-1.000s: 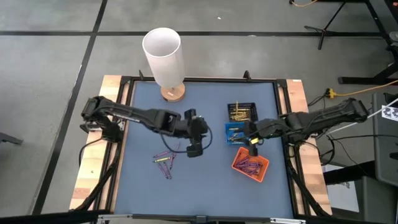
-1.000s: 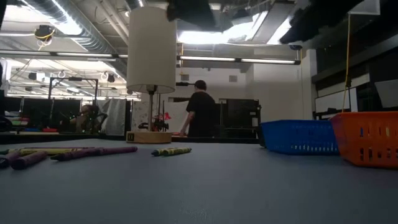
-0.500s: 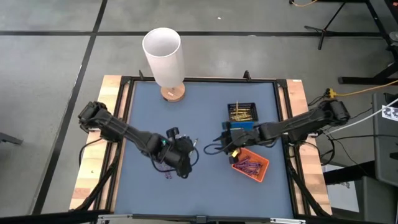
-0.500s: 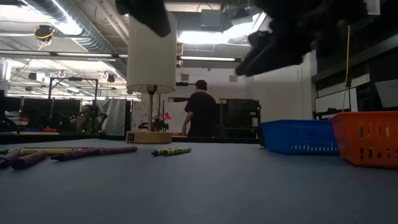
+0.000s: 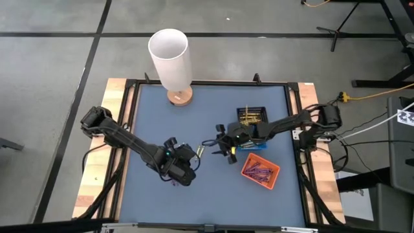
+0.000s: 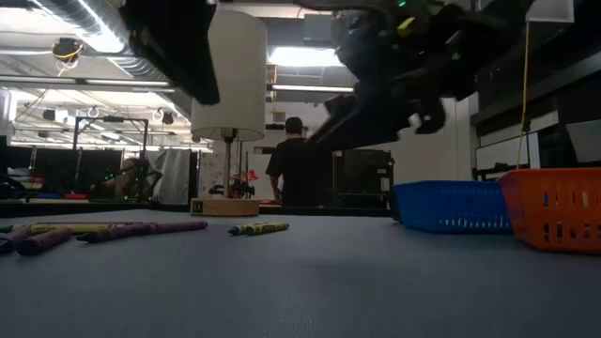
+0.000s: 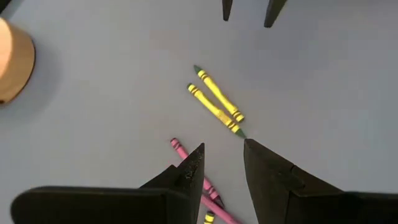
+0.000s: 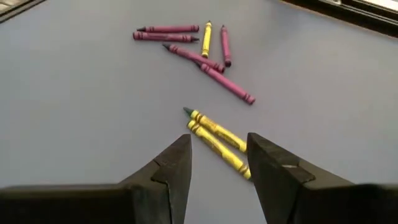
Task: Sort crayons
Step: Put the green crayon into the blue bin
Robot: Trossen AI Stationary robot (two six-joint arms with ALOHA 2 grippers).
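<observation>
The left gripper (image 5: 183, 169) is hovering nearest the table's front edge, its fingers (image 7: 189, 171) standing partly apart with nothing between them, above a scatter of purple crayons (image 8: 186, 46). Just beyond it, toward the lamp (image 5: 171, 61), a pair of yellow crayons (image 7: 216, 102) is lying side by side on the blue table (image 5: 213, 194). The right gripper (image 5: 210, 144) is hanging over that pair, fingers (image 8: 177, 165) partly open and empty. Farther toward the right side from the lamp, an orange tray (image 5: 261, 171) is holding purple crayons, a blue tray (image 6: 451, 207) is sitting beside it, and a black tray (image 5: 252, 116) is holding yellow ones.
</observation>
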